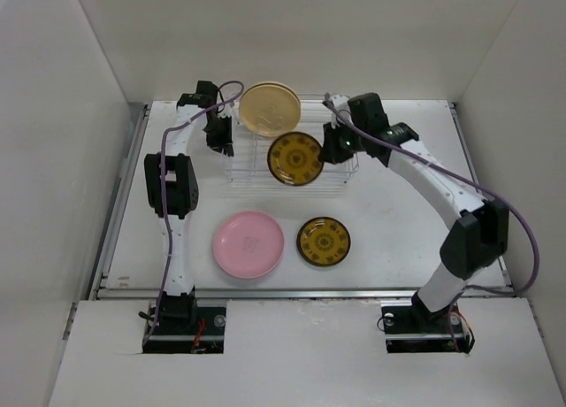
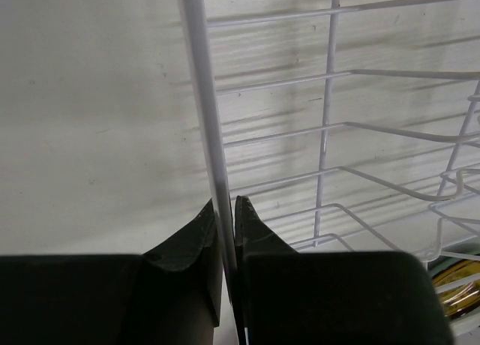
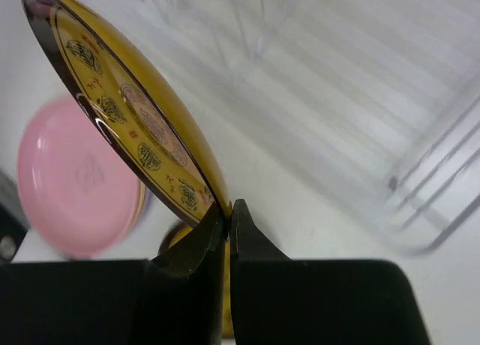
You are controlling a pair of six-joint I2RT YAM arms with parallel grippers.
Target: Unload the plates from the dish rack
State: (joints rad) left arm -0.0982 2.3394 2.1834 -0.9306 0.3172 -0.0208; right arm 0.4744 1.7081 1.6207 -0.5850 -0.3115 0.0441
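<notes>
The dish rack point(image 1: 340, 181) of thin white wire stands at the back middle. A cream plate point(image 1: 270, 109) stands upright in its far end. My right gripper point(image 1: 329, 147) is shut on the rim of an amber patterned plate point(image 1: 294, 158) and holds it lifted over the rack; that plate shows tilted in the right wrist view point(image 3: 127, 105). My left gripper point(image 1: 223, 143) is shut on the rack's left edge wire point(image 2: 206, 112). A pink plate point(image 1: 248, 244) and a second amber plate point(image 1: 323, 241) lie flat on the table in front of the rack.
White walls close in the table on the left, back and right. A raised metal rail point(image 1: 301, 292) runs along the near edge. The pink plate also shows blurred in the right wrist view point(image 3: 71, 187).
</notes>
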